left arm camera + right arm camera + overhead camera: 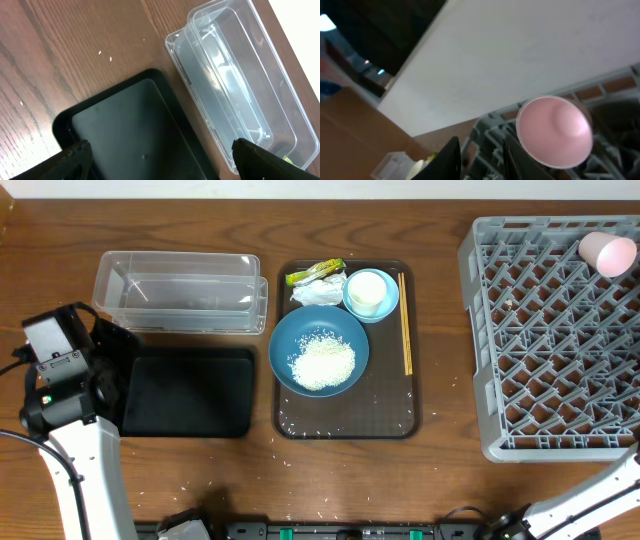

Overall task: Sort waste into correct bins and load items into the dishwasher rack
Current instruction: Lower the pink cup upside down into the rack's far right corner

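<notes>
Beside the light-blue bowl (pixel 370 293), chopsticks (pixel 405 323) lie near-to-far.

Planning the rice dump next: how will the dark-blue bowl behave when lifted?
The dark-blue bowl probably stays rigid, its smooth rim likely slippery. The loose rice heaped inside would likely shift and spill if it tilts.

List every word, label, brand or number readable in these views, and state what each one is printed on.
None can be read in any view.
The snack wrapper is too small and blurred to make out any print.
The clear tub, black tray, dishwasher rack and pink cup show no lettering.
</notes>
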Available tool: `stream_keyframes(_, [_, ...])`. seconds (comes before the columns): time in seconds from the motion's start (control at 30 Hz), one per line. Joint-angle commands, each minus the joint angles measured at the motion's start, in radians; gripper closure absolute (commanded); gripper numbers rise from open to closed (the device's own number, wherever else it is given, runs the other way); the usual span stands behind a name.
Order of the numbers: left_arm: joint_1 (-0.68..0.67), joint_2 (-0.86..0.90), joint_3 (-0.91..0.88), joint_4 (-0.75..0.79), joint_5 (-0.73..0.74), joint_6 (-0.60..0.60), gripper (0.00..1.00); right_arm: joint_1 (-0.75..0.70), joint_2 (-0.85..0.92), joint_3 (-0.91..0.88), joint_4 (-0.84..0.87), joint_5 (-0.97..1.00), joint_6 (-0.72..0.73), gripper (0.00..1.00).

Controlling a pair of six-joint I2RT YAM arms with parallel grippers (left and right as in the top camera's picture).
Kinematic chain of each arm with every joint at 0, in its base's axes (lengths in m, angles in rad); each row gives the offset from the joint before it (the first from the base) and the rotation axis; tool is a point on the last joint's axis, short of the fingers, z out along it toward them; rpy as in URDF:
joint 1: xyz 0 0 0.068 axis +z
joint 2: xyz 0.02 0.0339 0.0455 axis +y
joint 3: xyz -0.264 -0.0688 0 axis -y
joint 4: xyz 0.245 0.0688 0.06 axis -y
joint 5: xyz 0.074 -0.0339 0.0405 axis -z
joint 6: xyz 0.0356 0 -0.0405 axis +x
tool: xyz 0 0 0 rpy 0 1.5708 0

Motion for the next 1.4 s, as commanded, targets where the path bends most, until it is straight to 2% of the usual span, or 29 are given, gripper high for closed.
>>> stream_keyframes(0.0, [0.004, -0.005, 0.022, -0.003, -0.016, -0.006, 0.08, -0.033, 0.003, 0.003, 0.111, -0.018, 0.267, 0.75])
stream_keyframes(0.07, [0.004, -0.005, 0.022, -0.003, -0.016, -0.006, 0.08, -0.041, 0.003, 0.003, 0.195, -0.013, 0.335, 0.75])
stream_keyframes(0.3, [0.004, -0.005, 0.022, -0.003, -0.016, -0.006, 0.08, -0.031, -0.03, 0.004, 0.186, 0.044, 0.351, 0.73])
stream_keyframes(0.37, [0.004, -0.005, 0.022, -0.003, -0.016, -0.006, 0.08, -0.029, -0.031, 0.004, 0.133, 0.098, 0.351, 0.73])
stream_keyframes(0.47, [0.004, -0.005, 0.022, -0.003, -0.016, -0.006, 0.08, -0.025, -0.031, 0.004, 0.012, 0.159, 0.314, 0.37])
stream_keyframes(0.5, [0.004, -0.005, 0.022, -0.003, -0.016, -0.006, 0.08, -0.024, -0.031, 0.004, 0.014, 0.159, 0.314, 0.15])
stream_keyframes(0.53, [0.004, -0.005, 0.022, -0.003, -0.016, -0.006, 0.08, -0.023, -0.031, 0.004, 0.015, 0.157, 0.328, 0.01])
stream_keyframes(0.67, [0.004, -0.005, 0.022, -0.003, -0.016, -0.006, 0.08, -0.019, -0.031, 0.004, 0.015, 0.139, 0.53, 0.02])
stream_keyframes(0.7, [0.004, -0.005, 0.022, -0.003, -0.016, -0.006, 0.08, -0.014, -0.031, 0.004, 0.019, 0.158, 0.546, 0.14])
stream_keyframes(0.83, [0.004, -0.005, 0.022, -0.003, -0.016, -0.006, 0.08, 0.014, -0.036, 0.004, 0.133, 0.211, 0.616, 0.27])
stream_keyframes(1.0, [0.004, -0.005, 0.022, -0.003, -0.016, -0.006, 0.08, 0.061, -0.108, 0.004, 0.094, 0.218, 0.583, 0.27])
stream_keyframes(1.1, [0.004, -0.005, 0.022, -0.003, -0.016, -0.006, 0.08, 0.091, -0.188, 0.004, -0.122, 0.245, 0.444, 0.27])
stream_keyframes(1.2, [0.004, -0.005, 0.022, -0.003, -0.016, -0.006, 0.08, 0.122, -0.313, 0.004, -0.468, 0.317, 0.201, 0.27])
stream_keyframes(1.3, [0.004, -0.005, 0.022, -0.003, -0.016, -0.006, 0.08, 0.163, -0.465, 0.004, -0.834, 0.48, -0.064, 0.27])
stream_keyframes(1.37, [0.004, -0.005, 0.022, -0.003, -0.016, -0.006, 0.08, 0.198, -0.566, 0.008, -1.072, 0.662, -0.235, 0.2])
